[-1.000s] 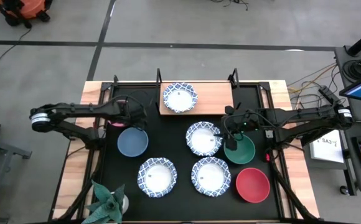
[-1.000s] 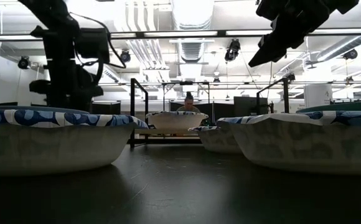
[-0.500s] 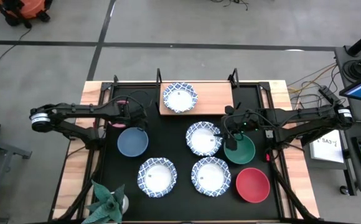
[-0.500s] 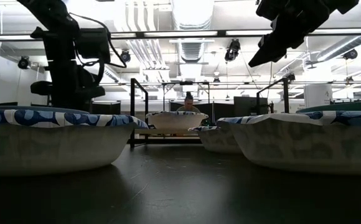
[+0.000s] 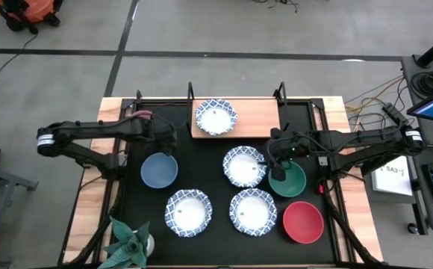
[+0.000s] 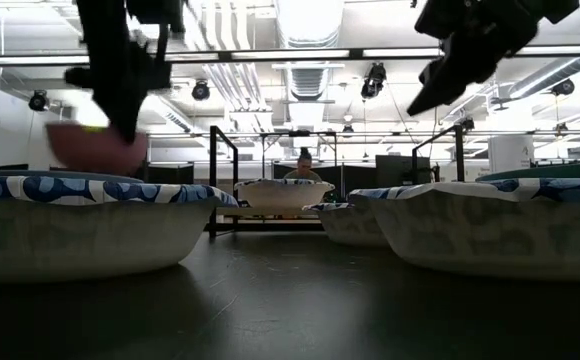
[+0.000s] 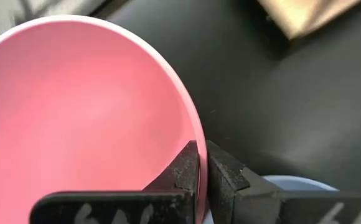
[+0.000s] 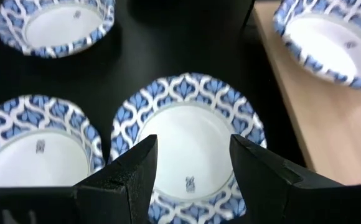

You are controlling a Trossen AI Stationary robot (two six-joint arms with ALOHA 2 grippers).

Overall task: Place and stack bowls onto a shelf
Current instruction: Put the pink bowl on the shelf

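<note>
My left gripper point(image 7: 202, 149) is shut on the pink bowl point(image 7: 87, 118), which hangs above the table's far left point(image 6: 95, 148); in the high view only a pink sliver point(image 5: 143, 114) shows past the arm. The blue bowl point(image 5: 159, 170) sits just below it. One white-and-blue bowl point(image 5: 216, 116) rests on the wooden shelf point(image 5: 257, 118). Three more white-and-blue bowls point(image 5: 244, 166), point(image 5: 188, 212), point(image 5: 252, 211) stand on the black tabletop, along with the green bowl point(image 5: 287, 179) and the red bowl point(image 5: 303, 222). My right gripper point(image 8: 193, 149) hovers open above a white-and-blue bowl point(image 8: 187, 134). My left gripper pinches the pink bowl's rim point(image 7: 192, 134), one finger inside the bowl and one outside. The fingers come slanting down from above. The bowl hangs clear of the table, its opening up and slightly tilted.
A spiky green plant point(image 5: 131, 243) stands at the near left corner. Black shelf posts point(image 5: 189, 93), point(image 5: 281, 92) rise at the board's far corners. The shelf board beside its bowl point(image 8: 330, 130) is bare wood.
My left gripper has shut on the pink bowl's rim and then risen, lifting the bowl off the table; in the low view the bowl now hangs above the near bowl's rim. My right arm has kept still.
</note>
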